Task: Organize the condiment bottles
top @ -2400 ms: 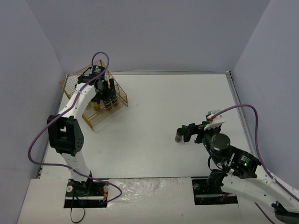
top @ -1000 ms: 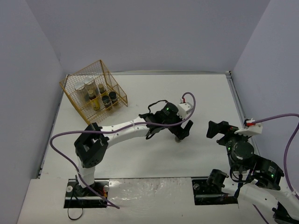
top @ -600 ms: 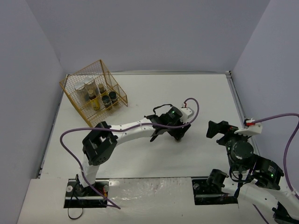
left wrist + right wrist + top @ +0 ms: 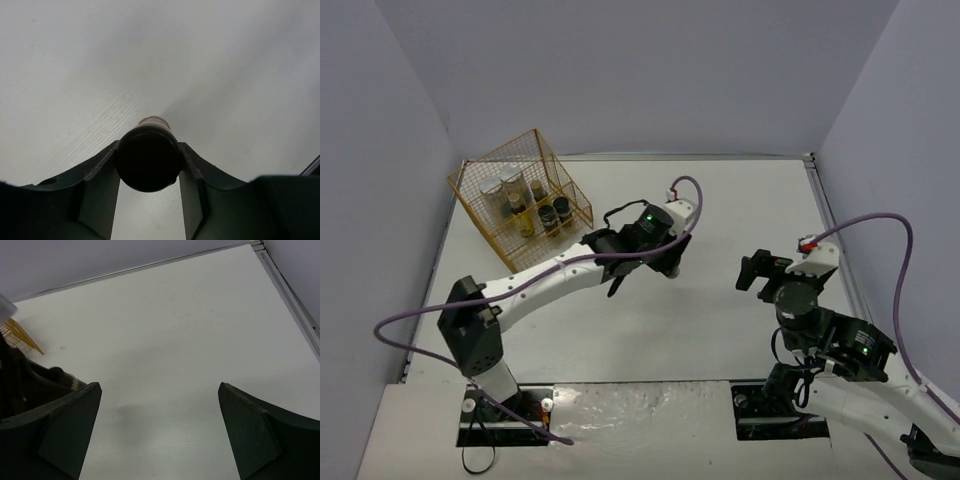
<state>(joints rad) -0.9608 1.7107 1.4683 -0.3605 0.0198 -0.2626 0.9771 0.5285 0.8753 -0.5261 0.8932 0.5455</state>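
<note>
Left tool [image 4: 150, 151] clamps a short dark black-capped jar [image 4: 149, 161]; seen end-on, round.

Gold wire rack [image 4: 495, 232] stands at the white table's [image 4: 740, 200] far-left corner — set askew.

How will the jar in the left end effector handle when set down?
Probably stiff: the jar looks undeformed between the fingers. Its round body could roll if laid sideways. The cap looks smooth, so it might slip.
</note>
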